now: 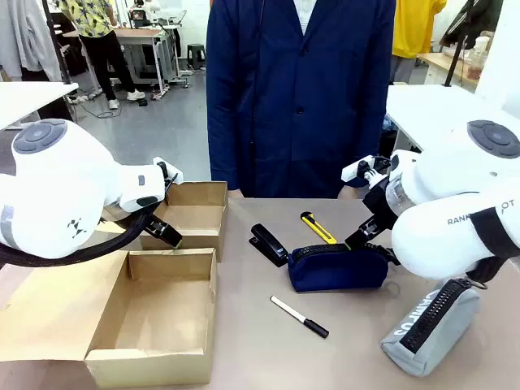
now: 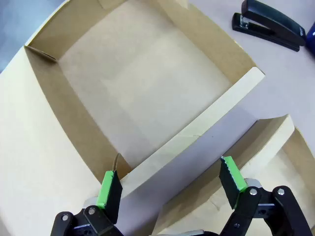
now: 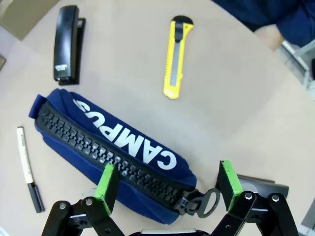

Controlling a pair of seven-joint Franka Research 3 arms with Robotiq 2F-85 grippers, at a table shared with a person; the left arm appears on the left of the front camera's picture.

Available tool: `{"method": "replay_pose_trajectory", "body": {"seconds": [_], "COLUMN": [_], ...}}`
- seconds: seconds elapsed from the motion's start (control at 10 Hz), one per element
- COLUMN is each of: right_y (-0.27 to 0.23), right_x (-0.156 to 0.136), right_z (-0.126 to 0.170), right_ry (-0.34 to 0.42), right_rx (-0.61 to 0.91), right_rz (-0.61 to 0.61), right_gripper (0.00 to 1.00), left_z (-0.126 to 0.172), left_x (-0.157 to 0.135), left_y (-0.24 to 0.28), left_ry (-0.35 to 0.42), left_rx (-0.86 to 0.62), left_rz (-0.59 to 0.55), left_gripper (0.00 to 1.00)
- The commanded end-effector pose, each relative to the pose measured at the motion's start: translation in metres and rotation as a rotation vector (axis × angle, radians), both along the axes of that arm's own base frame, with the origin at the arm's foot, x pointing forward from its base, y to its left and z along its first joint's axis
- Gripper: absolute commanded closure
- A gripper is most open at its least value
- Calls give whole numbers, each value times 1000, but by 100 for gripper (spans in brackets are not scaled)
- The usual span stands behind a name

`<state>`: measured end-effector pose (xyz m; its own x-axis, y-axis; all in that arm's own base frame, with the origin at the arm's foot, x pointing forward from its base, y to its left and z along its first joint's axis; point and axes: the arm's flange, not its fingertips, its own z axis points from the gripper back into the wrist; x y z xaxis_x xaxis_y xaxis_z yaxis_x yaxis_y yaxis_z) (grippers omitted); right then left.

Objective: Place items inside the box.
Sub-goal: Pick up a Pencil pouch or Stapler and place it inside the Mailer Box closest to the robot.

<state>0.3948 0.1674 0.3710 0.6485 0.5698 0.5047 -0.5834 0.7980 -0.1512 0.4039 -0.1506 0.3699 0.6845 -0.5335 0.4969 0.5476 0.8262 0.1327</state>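
Note:
The cardboard box point(image 1: 154, 329) lies open at the front left, with a second open half point(image 1: 193, 213) behind it. My left gripper point(image 1: 166, 234) hangs open over the wall between the halves point(image 2: 197, 142), nothing between its fingers point(image 2: 109, 189). The navy zip pouch point(image 1: 333, 268) lies mid-table, and my right gripper point(image 3: 167, 184) stands open just above its zip-pull end point(image 3: 204, 201). Around the pouch point(image 3: 113, 152) lie a black stapler point(image 1: 268, 244), a yellow utility knife point(image 1: 318, 227) and a white pen with black cap point(image 1: 299, 316). A grey zip pouch point(image 1: 431, 325) rests front right.
A person in a dark blue coat point(image 1: 301, 97) stands at the far edge of the table, behind the knife. The stapler point(image 2: 268, 24) lies close to the box's right side. The white pen lies between the box and the grey pouch.

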Motion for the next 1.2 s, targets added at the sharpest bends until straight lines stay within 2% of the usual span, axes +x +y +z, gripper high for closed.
{"method": "replay_pose_trajectory", "body": {"seconds": [0.0,1.1], "right_y": [0,0], "right_x": [0,0], "right_z": [0,0], "right_ry": [0,0], "right_rx": [0,0], "right_rz": [0,0], "right_gripper": [0,0], "left_z": [0,0], "left_x": [0,0], "left_y": [0,0], "left_ry": [0,0], "left_rx": [0,0], "left_rz": [0,0], "left_gripper": [0,0]}}
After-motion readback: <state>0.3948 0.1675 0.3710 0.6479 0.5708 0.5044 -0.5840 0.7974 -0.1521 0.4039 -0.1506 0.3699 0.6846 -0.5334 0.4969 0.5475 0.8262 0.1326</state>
